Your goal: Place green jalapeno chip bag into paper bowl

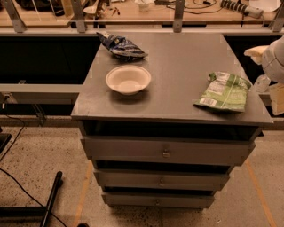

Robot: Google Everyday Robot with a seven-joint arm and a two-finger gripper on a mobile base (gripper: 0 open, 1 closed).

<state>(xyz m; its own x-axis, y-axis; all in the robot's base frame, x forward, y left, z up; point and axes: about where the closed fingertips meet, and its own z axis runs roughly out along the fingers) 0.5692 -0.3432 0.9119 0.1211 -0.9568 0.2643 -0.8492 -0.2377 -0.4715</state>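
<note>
The green jalapeno chip bag (224, 91) lies flat on the grey cabinet top (177, 62) near its right front corner. The paper bowl (128, 79) stands empty and upright on the left half of the top, well apart from the bag. My gripper (266, 57) enters at the right edge of the view, above and just right of the bag, mostly cut off by the frame. It holds nothing that I can see.
A dark blue and white snack bag (120, 45) lies at the back left of the top, behind the bowl. The cabinet has drawers (166, 153) below. A wooden bench (133, 11) with clutter runs behind. A black pole (51, 195) lies on the floor at left.
</note>
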